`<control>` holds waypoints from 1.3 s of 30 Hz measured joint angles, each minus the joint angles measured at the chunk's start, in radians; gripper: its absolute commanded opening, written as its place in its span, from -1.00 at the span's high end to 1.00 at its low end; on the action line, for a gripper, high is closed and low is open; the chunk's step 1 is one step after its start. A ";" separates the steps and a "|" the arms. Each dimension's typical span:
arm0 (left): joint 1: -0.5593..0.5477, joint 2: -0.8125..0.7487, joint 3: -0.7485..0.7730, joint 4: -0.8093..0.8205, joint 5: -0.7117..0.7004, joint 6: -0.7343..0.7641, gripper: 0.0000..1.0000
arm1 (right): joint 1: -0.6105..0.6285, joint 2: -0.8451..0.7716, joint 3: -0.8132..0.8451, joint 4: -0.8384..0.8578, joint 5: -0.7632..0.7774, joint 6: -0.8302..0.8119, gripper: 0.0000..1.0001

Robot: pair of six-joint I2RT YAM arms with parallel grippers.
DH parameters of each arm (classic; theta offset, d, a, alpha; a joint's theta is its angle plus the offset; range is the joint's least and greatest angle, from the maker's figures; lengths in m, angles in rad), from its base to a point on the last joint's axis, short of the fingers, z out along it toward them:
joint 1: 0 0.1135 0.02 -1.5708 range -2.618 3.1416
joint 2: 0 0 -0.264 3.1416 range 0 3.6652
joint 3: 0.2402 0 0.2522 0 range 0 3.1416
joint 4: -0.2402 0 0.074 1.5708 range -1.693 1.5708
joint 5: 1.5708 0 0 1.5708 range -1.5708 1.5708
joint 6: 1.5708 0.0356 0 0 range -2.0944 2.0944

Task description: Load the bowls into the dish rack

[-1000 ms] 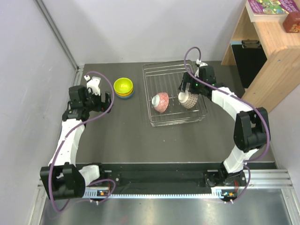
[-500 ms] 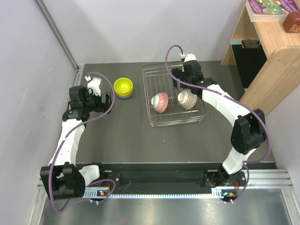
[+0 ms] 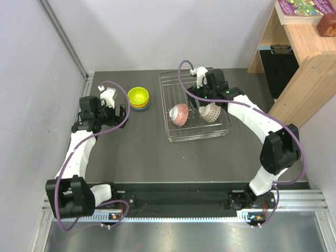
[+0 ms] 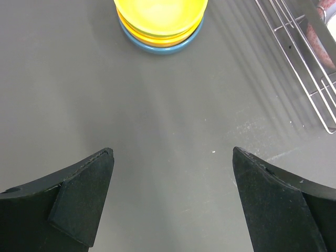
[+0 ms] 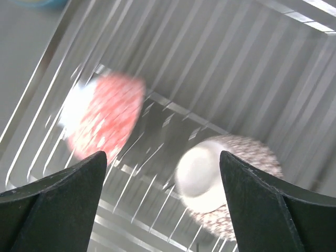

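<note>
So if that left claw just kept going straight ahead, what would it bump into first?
Most likely the stacked bowls, lime-yellow on top: they sit dead ahead of the open left gripper, with only bare table between.

I'm watching down from high at the near side; left wrist is facing the bowl stack (image 4: 160, 21), right is peering closely into the rack (image 5: 236, 63), both shared overhead.

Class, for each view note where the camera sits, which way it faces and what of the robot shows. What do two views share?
Top external: above and behind, looking down at the table; both arms show.
Left wrist: low, facing the stacked bowls; own fingers show.
Right wrist: above the dish rack, looking down at two patterned bowls; own fingers show.
Wrist views share the rack.
</note>
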State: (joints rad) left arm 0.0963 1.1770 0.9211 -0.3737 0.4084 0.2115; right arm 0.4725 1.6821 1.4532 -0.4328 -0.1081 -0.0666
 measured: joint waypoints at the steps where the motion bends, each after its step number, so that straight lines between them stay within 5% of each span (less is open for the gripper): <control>1: 0.000 0.004 0.000 0.000 0.000 0.000 -0.98 | 0.005 -0.002 -0.001 -0.022 -0.021 -0.023 -0.70; 21: 0.000 -0.027 0.000 -0.002 0.023 -0.001 -0.98 | 0.028 -0.167 -0.274 -0.265 -0.190 -0.376 -0.53; 24: 0.000 -0.048 0.000 -0.002 0.023 -0.001 -0.98 | 0.032 -0.160 -0.294 -0.296 -0.228 -0.409 -0.44; 29: 0.000 -0.077 0.000 -0.006 0.022 0.002 -0.98 | 0.051 -0.153 -0.295 -0.346 -0.293 -0.465 0.07; 39: 0.000 -0.102 0.000 -0.039 0.016 0.009 -0.98 | 0.182 -0.151 -0.321 -0.340 -0.294 -0.488 0.26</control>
State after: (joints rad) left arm 0.0967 1.0752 0.9211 -0.4126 0.4248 0.2207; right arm 0.6548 1.5311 1.1320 -0.7727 -0.4023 -0.5545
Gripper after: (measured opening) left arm 0.991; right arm 0.372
